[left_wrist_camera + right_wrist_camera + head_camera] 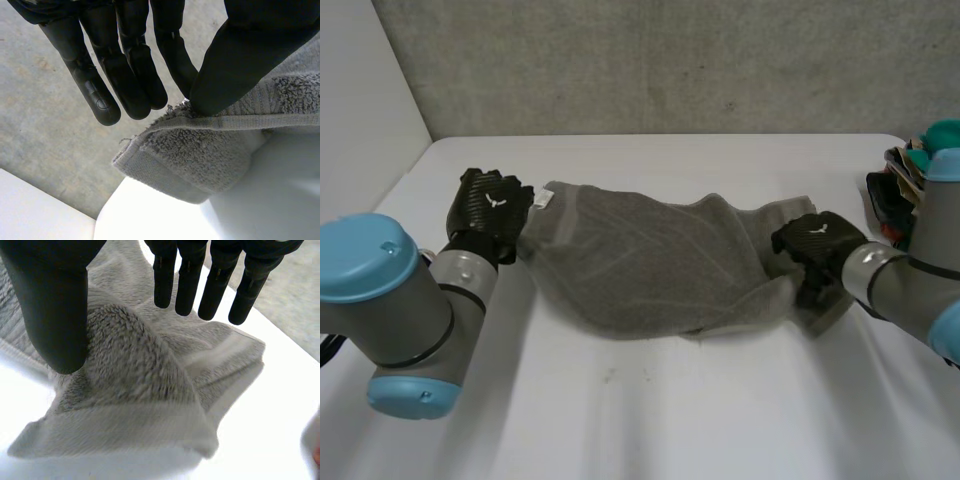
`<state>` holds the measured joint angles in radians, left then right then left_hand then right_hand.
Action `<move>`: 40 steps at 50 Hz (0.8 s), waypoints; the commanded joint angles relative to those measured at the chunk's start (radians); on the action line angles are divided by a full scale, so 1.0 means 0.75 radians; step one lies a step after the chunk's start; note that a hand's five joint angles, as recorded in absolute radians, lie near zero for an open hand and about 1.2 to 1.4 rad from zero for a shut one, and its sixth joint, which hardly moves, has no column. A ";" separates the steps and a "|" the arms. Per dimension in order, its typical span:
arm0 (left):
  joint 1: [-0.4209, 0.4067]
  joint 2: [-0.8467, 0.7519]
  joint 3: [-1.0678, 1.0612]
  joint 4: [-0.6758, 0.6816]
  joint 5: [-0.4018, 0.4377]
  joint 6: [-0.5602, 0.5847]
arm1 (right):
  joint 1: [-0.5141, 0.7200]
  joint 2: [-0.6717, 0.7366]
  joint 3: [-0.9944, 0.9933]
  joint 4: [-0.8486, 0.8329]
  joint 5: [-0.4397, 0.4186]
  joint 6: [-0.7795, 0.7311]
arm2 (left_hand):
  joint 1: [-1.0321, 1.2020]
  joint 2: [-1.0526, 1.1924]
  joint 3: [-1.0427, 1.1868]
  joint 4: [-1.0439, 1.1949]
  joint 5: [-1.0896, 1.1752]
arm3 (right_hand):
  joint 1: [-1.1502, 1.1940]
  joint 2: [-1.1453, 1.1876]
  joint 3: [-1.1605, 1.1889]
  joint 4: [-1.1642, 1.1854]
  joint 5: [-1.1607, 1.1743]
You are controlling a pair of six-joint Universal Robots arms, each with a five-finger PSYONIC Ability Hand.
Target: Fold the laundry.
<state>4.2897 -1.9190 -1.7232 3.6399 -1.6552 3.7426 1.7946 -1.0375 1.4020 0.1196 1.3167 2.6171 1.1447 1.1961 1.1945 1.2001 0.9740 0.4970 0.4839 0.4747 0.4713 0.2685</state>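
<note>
A white table (650,420) spreads wide and bare across its near part. Behind the table's far edge rises a speckled grey wall (670,60). At the table's right edge sits a heap of teal, dark and reddish items (892,190), too cut off to identify.

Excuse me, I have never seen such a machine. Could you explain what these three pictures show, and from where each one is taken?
This is a robot with two arms, each ending in a black hand. The head view looks down from a camera between the arms; the other two come from cameras on the wrists. On the white table lies a grey towel. The left hand pinches its edge near one corner between thumb and fingers; the right hand grips the opposite end, bunched up. A colourful pile sits at the table's right edge.
</note>
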 commanded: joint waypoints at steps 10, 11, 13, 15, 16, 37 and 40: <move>0.017 0.065 -0.081 -0.006 0.002 -0.038 | -0.172 -0.318 0.452 -0.086 -0.044 0.190 | 0.335 0.267 0.269 0.262 0.330 | 0.296 0.313 0.326 0.330 0.368; 0.017 0.065 -0.083 -0.006 0.002 -0.038 | -0.174 -0.326 0.478 -0.098 -0.066 0.188 | 0.335 0.267 0.269 0.262 0.330 | 0.401 0.418 0.431 0.435 0.473; 0.017 0.065 -0.085 -0.006 0.002 -0.038 | -0.176 -0.327 0.503 -0.102 -0.093 0.186 | 0.335 0.267 0.269 0.262 0.330 | 0.495 0.513 0.525 0.530 0.567; 0.017 0.065 -0.089 -0.006 0.002 -0.038 | -0.176 -0.324 0.524 -0.104 -0.125 0.174 | 0.335 0.267 0.269 0.262 0.330 | 0.656 0.673 0.685 0.690 0.728; 0.017 0.065 -0.089 -0.006 0.004 -0.038 | -0.174 -0.320 0.526 -0.104 -0.134 0.168 | 0.335 0.267 0.269 0.262 0.330 | 0.722 0.740 0.752 0.756 0.794; 0.161 0.697 -0.218 -0.631 0.004 -0.016 | -0.229 -0.723 0.266 0.529 -0.068 -0.460 | 0.335 0.267 0.269 0.262 0.330 | 1.199 1.216 1.229 1.233 1.271; 0.173 0.763 -0.241 -0.715 0.008 -0.010 | -0.253 -0.707 0.239 0.632 -0.060 -0.548 | 0.335 0.267 0.269 0.262 0.330 | 1.199 1.216 1.229 1.233 1.271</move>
<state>4.3954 -1.4617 -1.8788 3.2393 -1.6538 3.7302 1.6373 -1.5556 1.6302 0.4363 1.2664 2.3081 1.1447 1.1961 1.1945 1.2001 0.9740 1.1075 1.1806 1.1916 1.2010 0.9725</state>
